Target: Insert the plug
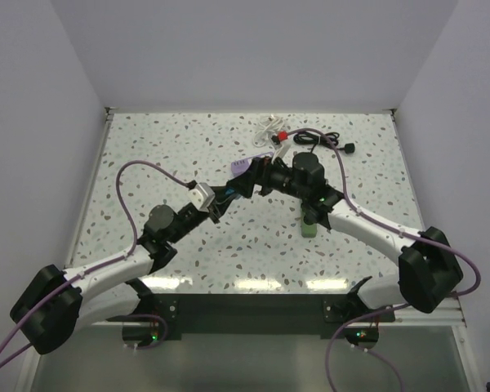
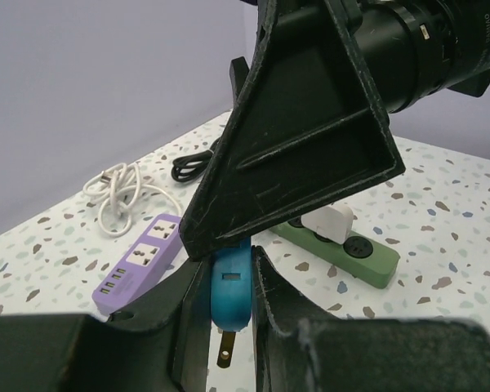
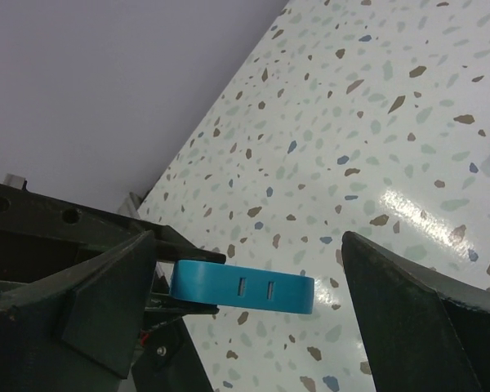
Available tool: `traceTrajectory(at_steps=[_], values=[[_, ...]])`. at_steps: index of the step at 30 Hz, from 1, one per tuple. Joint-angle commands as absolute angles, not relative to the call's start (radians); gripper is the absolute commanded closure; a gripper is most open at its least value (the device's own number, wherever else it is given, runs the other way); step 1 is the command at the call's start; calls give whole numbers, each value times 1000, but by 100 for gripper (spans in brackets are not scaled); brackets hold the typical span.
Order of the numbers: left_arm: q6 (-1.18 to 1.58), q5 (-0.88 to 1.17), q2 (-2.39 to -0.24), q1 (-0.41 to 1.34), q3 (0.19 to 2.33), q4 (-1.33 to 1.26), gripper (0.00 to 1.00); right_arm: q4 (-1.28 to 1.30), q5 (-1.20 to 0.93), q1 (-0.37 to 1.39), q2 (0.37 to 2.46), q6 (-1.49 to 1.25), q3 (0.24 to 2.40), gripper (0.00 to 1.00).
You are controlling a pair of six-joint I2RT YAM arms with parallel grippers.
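Broadly, we see the speckled table [image 1: 147,155] with both arms reaching in to meet above its middle. Two power strips lie on it near that meeting point: a purple strip [image 2: 143,261] to the left in the left wrist view, and a green strip [image 2: 355,255] to the right, which carries a white plug [image 2: 331,220].

The right gripper [image 3: 249,257] stands as wide as it goes, with one finger on either side of the blue plug [image 3: 243,287] and neither touching it. The left gripper [image 2: 229,265] is clamped narrow on that plug and carries it clear of the table.

The coming move turns on how the plug lies. In the right wrist view its long axis runs from one open finger toward the other, so we judge the right jaws would close on its ends. Its metal prong [image 2: 225,351] points down at the table. The purple strip lies below and to the left of it, nearer than the green one. Our left arm holds the plug, so it can lower it. We cannot tell which socket is meant.
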State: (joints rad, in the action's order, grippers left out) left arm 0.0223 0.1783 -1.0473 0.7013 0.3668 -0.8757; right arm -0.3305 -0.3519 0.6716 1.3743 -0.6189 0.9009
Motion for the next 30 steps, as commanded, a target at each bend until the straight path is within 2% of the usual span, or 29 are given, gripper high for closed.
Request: traceTrajectory(at_steps=[1, 16, 19, 20, 21, 23, 24, 25, 26, 27, 30], values=[[-29, 126, -1028, 710, 373, -989, 100, -406, -429, 670, 1402, -661, 911, 2], [-71, 43, -1037, 722, 356, -1063, 100, -492, -456, 667, 1388, -707, 838, 5], [-71, 41, -1043, 730, 356, -1068, 100, -532, -460, 666, 1396, -716, 830, 22], [-71, 41, -1045, 732, 356, -1068, 100, -547, -460, 664, 1397, -719, 824, 35], [-72, 37, -1048, 732, 356, -1068, 100, -567, -459, 663, 1397, -719, 819, 40], [-71, 35, -1051, 732, 359, -1062, 100, -569, -462, 657, 1405, -707, 822, 58], [-71, 38, -1052, 732, 360, -1055, 92, -572, -463, 649, 1414, -707, 822, 82], [-71, 41, -1054, 732, 359, -1052, 88, -583, -465, 644, 1419, -712, 819, 90], [-71, 41, -1058, 732, 360, -1054, 83, -598, -468, 637, 1425, -716, 819, 96], [-69, 40, -1058, 732, 362, -1048, 70, -604, -471, 627, 1439, -716, 819, 100], [-67, 26, -1066, 732, 368, -1025, 59, -630, -474, 597, 1457, -712, 822, 100]])
